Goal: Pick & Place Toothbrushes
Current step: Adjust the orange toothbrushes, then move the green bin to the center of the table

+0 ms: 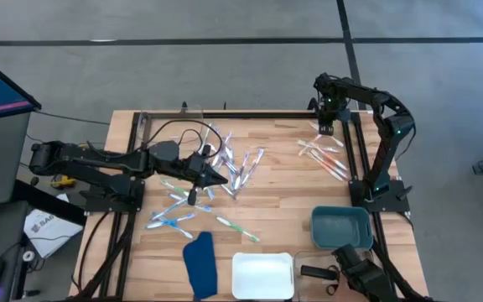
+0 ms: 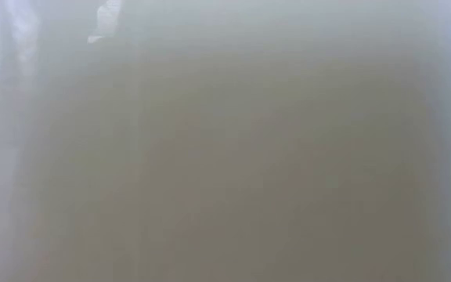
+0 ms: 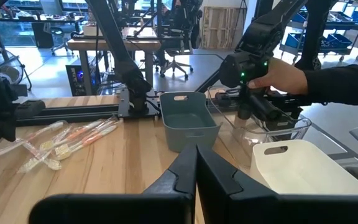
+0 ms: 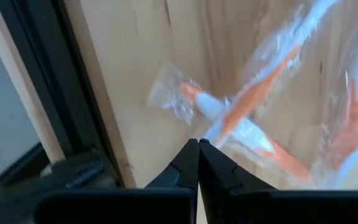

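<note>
So the left arm is stretched out high over the table from the left side, and the left gripper (image 1: 218, 179) sits right over the middle pile of toothbrushes (image 1: 235, 166) with its fingers pinched together and nothing between them. You can see that best in the left wrist view, where the two dark fingers (image 3: 194, 171) meet in a point above bare wood. The right arm is folded up at the far right corner, elbow high, with the right gripper (image 1: 326, 127) pointing down near the table's back edge. Its fingers are pressed shut too, and hold nothing, hovering just by a wrapped orange toothbrush (image 4: 241, 115).

Counts: two arms and three containers, those being a teal bin (image 1: 340, 226), a white tray (image 1: 262, 275) and a clear tub (image 1: 315, 270) between them. There's one dark blue cloth piece (image 1: 199, 262) by the front edge. The toothbrushes come in two bunches, a big blue, green and purple scatter around the left gripper and a smaller orange cluster (image 1: 324, 157) near the right arm. They overlap too much for an exact count.

The left wrist view adds what the overhead doesn't: a person's hand (image 3: 283, 76) in a dark sleeve just behind the tub, and the room beyond with desks and chairs. It also catches the orange bunch (image 3: 73, 135) lying on the wood. The low view is just grey blur, nothing readable.
</note>
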Robot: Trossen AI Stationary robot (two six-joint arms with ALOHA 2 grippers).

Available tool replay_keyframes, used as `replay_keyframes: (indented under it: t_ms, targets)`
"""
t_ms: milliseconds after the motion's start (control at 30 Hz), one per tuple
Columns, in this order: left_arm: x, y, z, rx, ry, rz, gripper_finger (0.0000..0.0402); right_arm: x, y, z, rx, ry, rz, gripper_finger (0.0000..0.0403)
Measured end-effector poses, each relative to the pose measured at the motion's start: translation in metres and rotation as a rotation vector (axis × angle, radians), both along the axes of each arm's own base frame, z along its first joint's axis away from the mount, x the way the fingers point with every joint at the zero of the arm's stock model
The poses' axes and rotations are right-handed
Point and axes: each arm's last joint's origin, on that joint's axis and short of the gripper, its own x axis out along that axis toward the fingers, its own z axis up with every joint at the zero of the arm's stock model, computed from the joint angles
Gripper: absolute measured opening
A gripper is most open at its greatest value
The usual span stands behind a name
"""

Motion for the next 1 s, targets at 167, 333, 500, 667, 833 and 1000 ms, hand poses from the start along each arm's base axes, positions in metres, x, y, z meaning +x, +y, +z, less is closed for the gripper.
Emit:
replay_keyframes:
  t_ms: [167, 333, 500, 667, 833, 1000]
  targets:
    - [0.000, 0.000, 0.000, 0.000, 0.000, 0.000, 0.0002, 0.000, 0.000, 0.000, -0.001, 0.002, 0.000, 0.0000]
    - [0.000, 0.000, 0.000, 0.000, -0.001, 0.000, 0.0002, 0.001, 0.000, -0.008, 0.057, 0.016, 0.002, 0.0000]
    - [0.000, 0.000, 0.001, 0.000, -0.007, 0.000, 0.0002, 0.003, -0.004, -0.025, 0.238, 0.047, 0.061, 0.0000]
    - [0.000, 0.000, 0.001, 0.006, -0.008, 0.000, 0.0002, 0.010, -0.012, -0.025, 0.279, 0.057, 0.104, 0.0000]
    - [0.000, 0.000, 0.000, 0.007, -0.001, -0.001, 0.0002, 0.013, -0.019, -0.018, 0.255, 0.047, 0.109, 0.0000]
    - [0.000, 0.000, -0.001, 0.006, 0.007, -0.001, 0.0002, 0.015, -0.025, -0.012, 0.223, 0.035, 0.110, 0.0000]
